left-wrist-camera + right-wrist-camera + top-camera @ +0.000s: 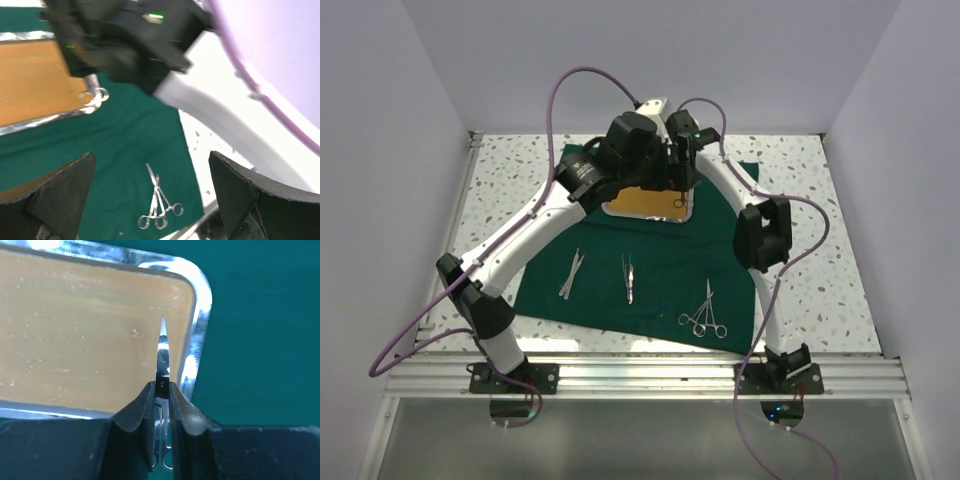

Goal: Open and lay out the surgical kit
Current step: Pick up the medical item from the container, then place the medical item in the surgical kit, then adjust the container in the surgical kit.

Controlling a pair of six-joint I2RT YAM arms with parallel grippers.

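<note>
The dark green cloth (660,260) lies spread open on the table. The steel tray (620,208) with an orange-brown floor sits on its far part. My right gripper (161,390) is shut on small silver scissors (163,347), blade tip over the tray floor by the rim (200,315). The scissors' rings (95,95) hang under the right gripper (125,45) in the left wrist view. My left gripper (150,195) is open and empty, above the cloth beside the tray. Tweezers (572,273), forceps (628,277) and two ring-handled instruments (705,312) lie in a row on the near cloth.
The speckled table (840,260) has white walls on three sides and a metal rail (650,375) at the near edge. Both arms meet over the tray (650,150). Purple cables (560,100) loop above.
</note>
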